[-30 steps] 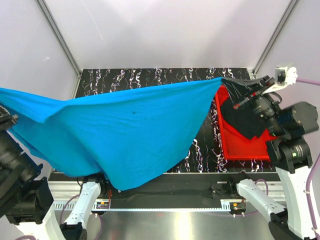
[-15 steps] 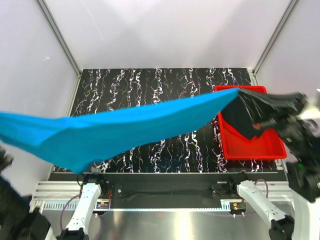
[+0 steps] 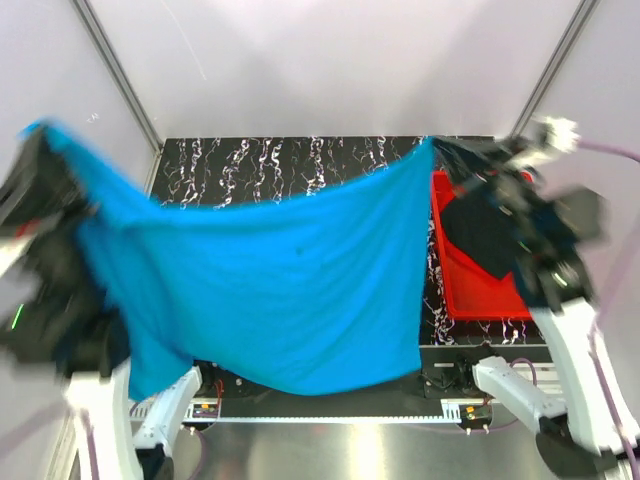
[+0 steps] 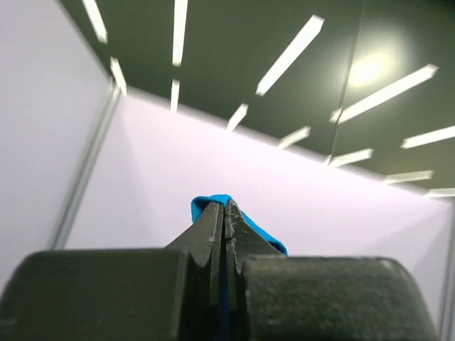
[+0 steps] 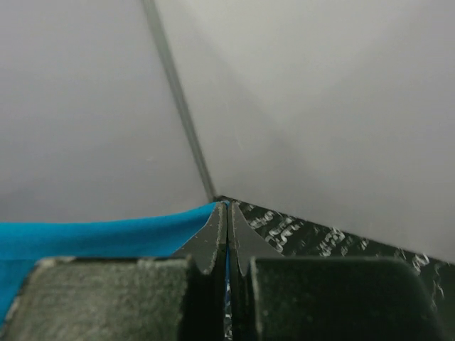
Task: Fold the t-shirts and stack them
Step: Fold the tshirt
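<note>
The sky-blue t-shirt hangs spread in the air between both arms, above the table. My left gripper is shut on its upper left corner, high at the far left; a tip of blue cloth shows over the shut fingers in the left wrist view. My right gripper is shut on the upper right corner, above the tray's far end; blue cloth runs left from the fingers in the right wrist view. The black t-shirt lies crumpled in the red tray.
The black marbled table shows behind the hanging shirt. The red tray stands at the table's right side. Grey walls with metal corner posts close in the back and sides. The arm bases sit at the near edge.
My left arm has swung inward. The blue shirt, stretched in a narrow band half a second ago, now hangs as a wide sheet from two raised corners.
</note>
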